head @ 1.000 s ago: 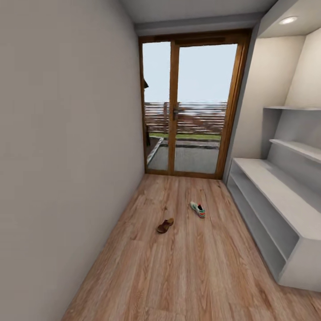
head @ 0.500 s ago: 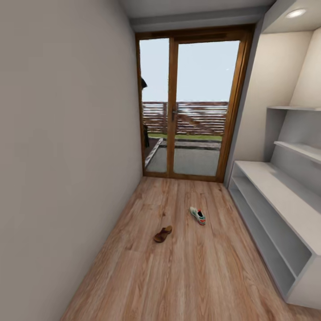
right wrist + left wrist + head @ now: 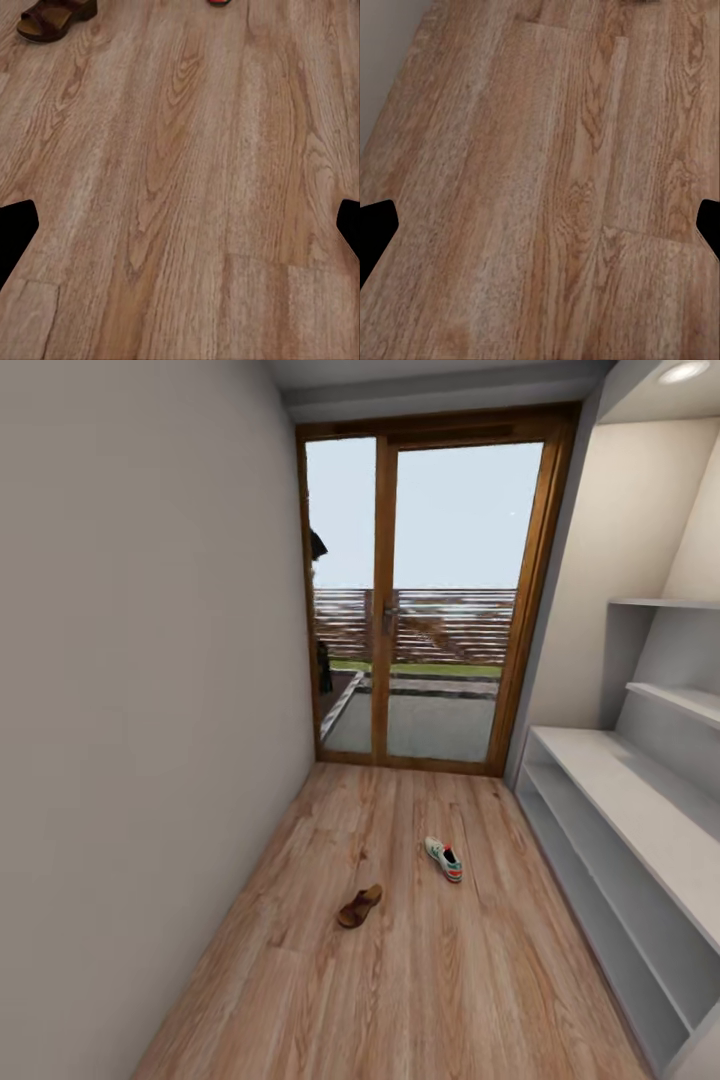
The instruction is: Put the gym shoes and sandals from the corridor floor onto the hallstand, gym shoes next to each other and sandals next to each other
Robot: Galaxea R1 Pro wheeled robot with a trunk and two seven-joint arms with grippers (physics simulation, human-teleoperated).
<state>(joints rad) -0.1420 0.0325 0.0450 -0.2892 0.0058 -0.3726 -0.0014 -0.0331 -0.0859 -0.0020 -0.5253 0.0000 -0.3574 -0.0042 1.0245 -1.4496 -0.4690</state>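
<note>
Head view, left to right. A plain grey wall [image 3: 130,710] bounds the corridor on my left, running unbroken to the glazed wooden door [image 3: 430,600] at the far end. The wooden floor [image 3: 400,980] lies between this wall and the shoe rack [image 3: 640,810] on my right.

Two of the four items are in sight. One brown sandal [image 3: 359,906] lies on the floor left of centre; one gym shoe [image 3: 444,858], off-white with a red heel, lies a little farther on and to the right, near the sandal but apart from it. The second sandal and second gym shoe are not seen from here. The visible top and shelves of the rack carry no footwear, so I judge the task barely begun: all four items remain to be lifted and paired.

Right wrist view: the sandal [image 3: 56,18] sits at the frame's edge, and a red scrap beside it is probably the shoe's heel. My left hand [image 3: 540,225] and right hand [image 3: 180,225] each show dark fingertips wide apart at the frame sides, spread and holding nothing.

Open room: the planks ahead of me are bare up to the footwear. I judge the wall and the rack's front edge to be the limits on swinging either arm.
</note>
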